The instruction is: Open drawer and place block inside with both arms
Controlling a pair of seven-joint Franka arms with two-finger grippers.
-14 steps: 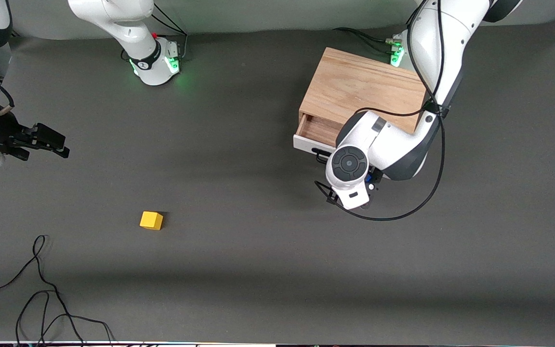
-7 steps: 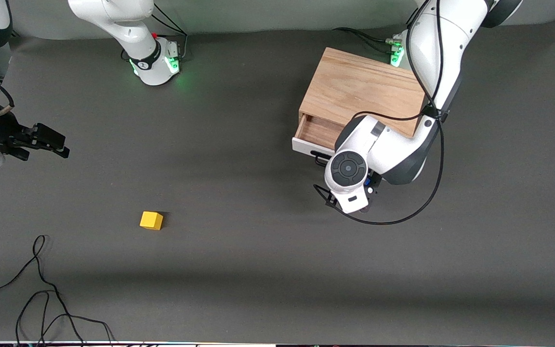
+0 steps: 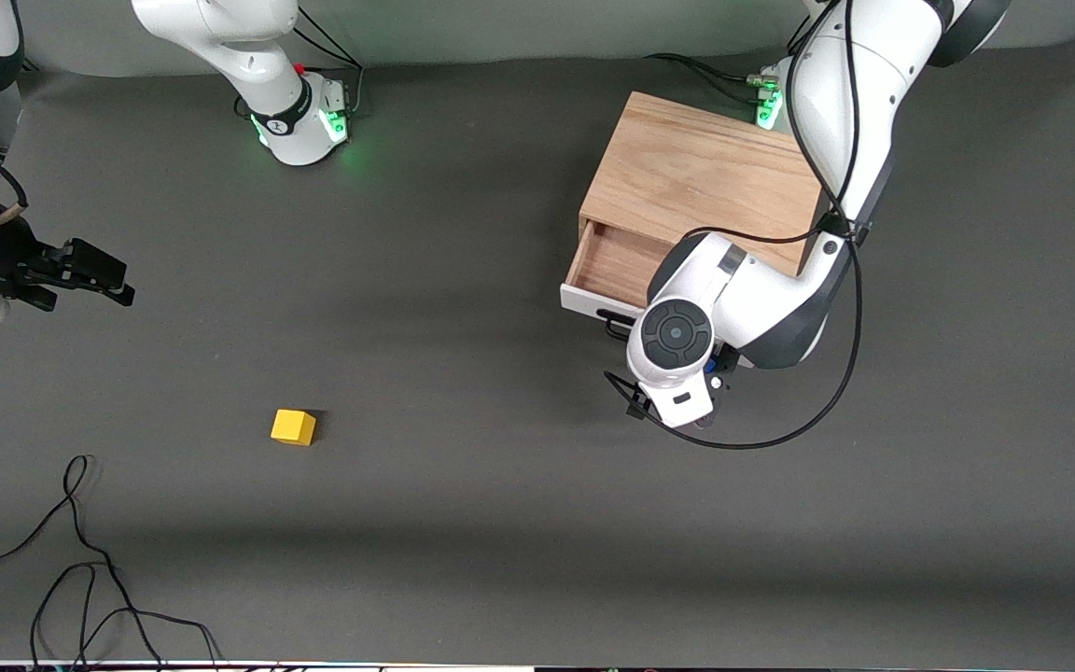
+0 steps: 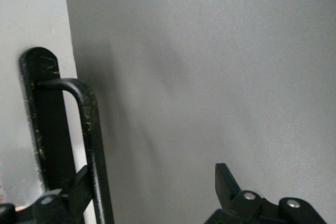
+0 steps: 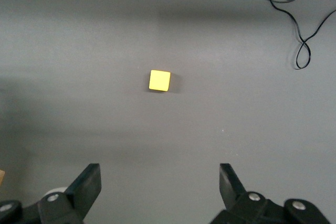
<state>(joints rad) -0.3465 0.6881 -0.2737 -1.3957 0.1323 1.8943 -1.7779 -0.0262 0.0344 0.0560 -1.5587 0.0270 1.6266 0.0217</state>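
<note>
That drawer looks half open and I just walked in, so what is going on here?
The left pincer is hooked on the black handle of the drawer, which is part-way out of the wooden box. Its fingers stand apart, one behind the bar. The right pincer waits open toward the right arm's end of the table. The yellow block sits untouched on the mat.

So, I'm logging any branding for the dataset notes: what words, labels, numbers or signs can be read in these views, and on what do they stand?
Nothing here reads as text.
Black band on the right arm's base: a white mark, too small to read.
Wooden box, drawer, block: no markings visible.
</note>
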